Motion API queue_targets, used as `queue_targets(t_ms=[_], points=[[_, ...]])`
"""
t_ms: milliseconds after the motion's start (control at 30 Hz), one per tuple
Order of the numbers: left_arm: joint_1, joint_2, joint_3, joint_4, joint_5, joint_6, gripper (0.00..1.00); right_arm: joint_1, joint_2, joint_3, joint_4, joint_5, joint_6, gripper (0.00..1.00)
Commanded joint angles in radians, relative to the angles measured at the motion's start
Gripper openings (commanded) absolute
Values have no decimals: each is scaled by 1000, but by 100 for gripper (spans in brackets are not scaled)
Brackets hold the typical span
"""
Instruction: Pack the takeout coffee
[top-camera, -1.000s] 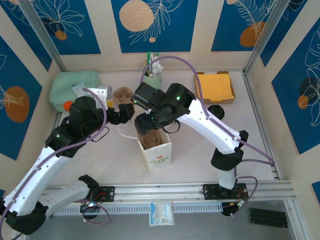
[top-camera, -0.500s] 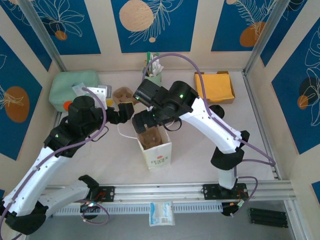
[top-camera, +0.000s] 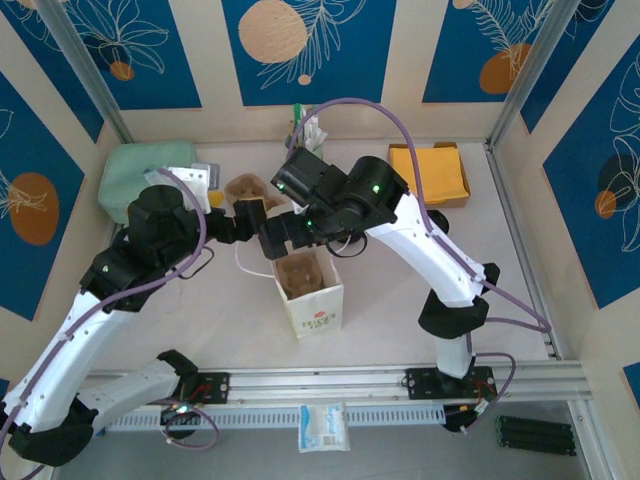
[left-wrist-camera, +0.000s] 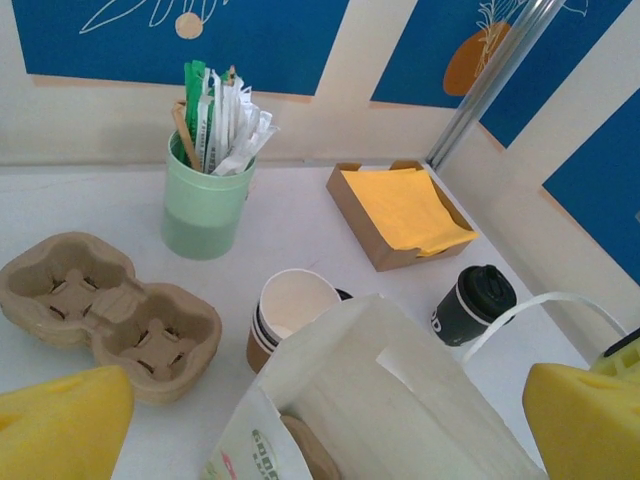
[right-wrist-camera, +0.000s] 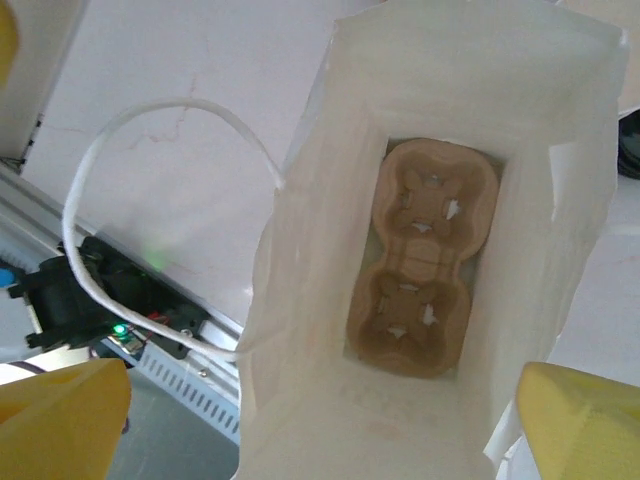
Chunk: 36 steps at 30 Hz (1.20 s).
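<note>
White bench (top-camera: 380, 320): carrier (right-wrist-camera: 420, 255) is bagged (left tool (left-wrist-camera: 320, 430), right tool (right-wrist-camera: 320, 430) both splayed, empty); takeout coffee (left-wrist-camera: 472, 300) should be grabbed next.

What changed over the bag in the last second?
The right gripper lifted off the paper bag toward the back wall, jaws open, leaving the pulp carrier lying inside. The left gripper barely shifted, open. The bag stayed put.

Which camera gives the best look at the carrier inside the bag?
Right wrist: it looks straight down into the bag at the whole carrier. Top view shows a small brown patch; left wrist, just an edge.
</note>
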Motion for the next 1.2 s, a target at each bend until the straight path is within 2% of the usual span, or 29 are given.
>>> queue_targets(t_ms=[0,167,367,600,1167], points=[[-5,-2,45,-30,19,27,99,-30,-77,30,-137,-93,42,99],[-6,2,57,-31,27,28,99,-98,-130,15,-110,-268,26,99],[-5,8,72,-36,35,33,99,-105,-136,26,-152,-268,23,99],[-4,13,94,-55,39,39,99,-88,-155,-17,-152,-228,34,99],[-4,-4,95,-98,62,21,99,16,-140,-122,-153,-34,52,99]])
